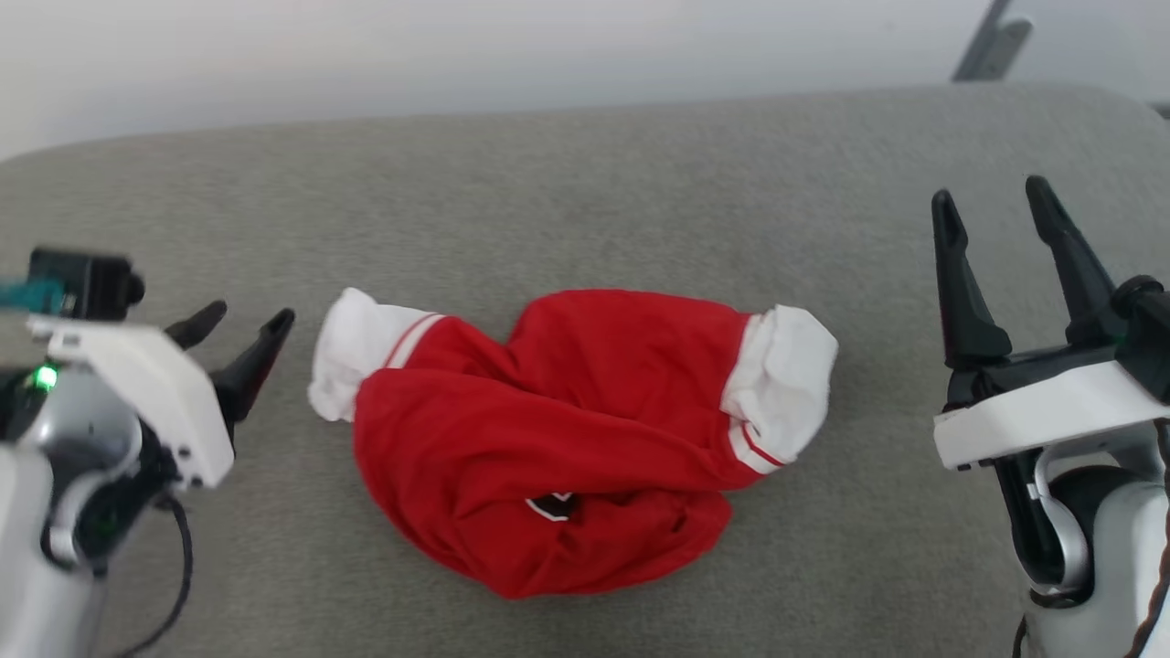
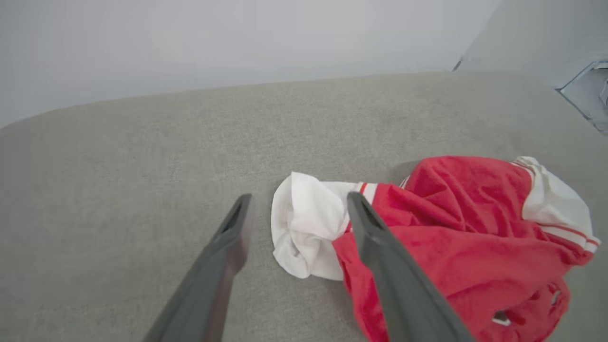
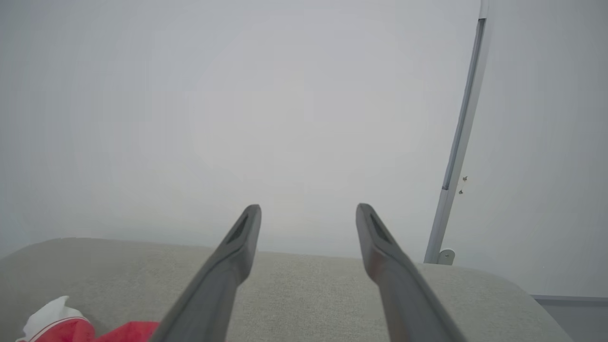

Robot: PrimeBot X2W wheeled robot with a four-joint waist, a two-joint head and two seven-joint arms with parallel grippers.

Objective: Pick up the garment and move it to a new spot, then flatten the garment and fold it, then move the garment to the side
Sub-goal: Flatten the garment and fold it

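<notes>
Grey felt-like cloth covers the rounded worktop (image 1: 585,183) across the head view. At the lower left of the frame the left hand (image 1: 249,318) sits low and tipped toward centre. Its two dark fingers are spread and empty, aimed at the white sleeve (image 2: 308,223) just beside it, probably the first grasp. At the lower right the right hand (image 1: 990,196) stands more upright, fingers apart, holding nothing. Between them, mid-frame, lies the red jersey T-shirt (image 1: 567,429) with white, stripe-trimmed sleeves, bunched in a heap, so pick-up seems not yet begun. Beyond rises a plain pale wall (image 1: 457,55).
</notes>
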